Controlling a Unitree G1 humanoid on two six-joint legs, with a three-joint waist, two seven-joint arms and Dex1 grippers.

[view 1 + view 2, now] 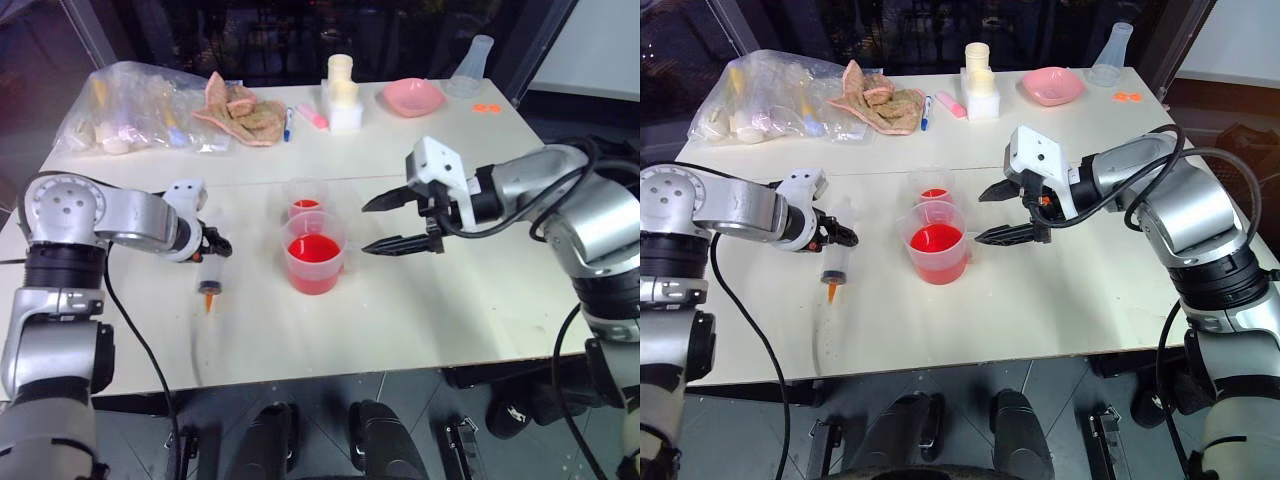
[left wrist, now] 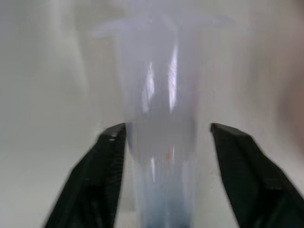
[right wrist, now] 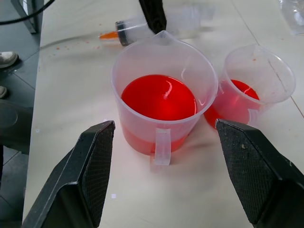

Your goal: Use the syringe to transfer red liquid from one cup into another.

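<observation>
While the syringe (image 1: 209, 285) lies flat on the white counter (image 1: 420, 320) at the left of centre in the head view, orange tip toward the lower edge of the frame, the left tool (image 1: 214, 243) sits over its upper end with fingers (image 2: 107, 161) apart; the wrist view shows the clear barrel between them, one finger touching or nearly touching it and the other clear of it. Just right of the syringe, in the middle of the frame, stands the handled measuring cup (image 1: 315, 262), partly filled with red liquid (image 3: 158, 96). Directly above it in the picture, touching or nearly so, is the smaller cup (image 1: 304, 203), also holding some red liquid. The right tool (image 1: 372, 224) hangs right of the two cups, pointing at them, its fingers spread wide and holding nothing. Faint reddish speckles mark the counter near the syringe tip.
</observation>
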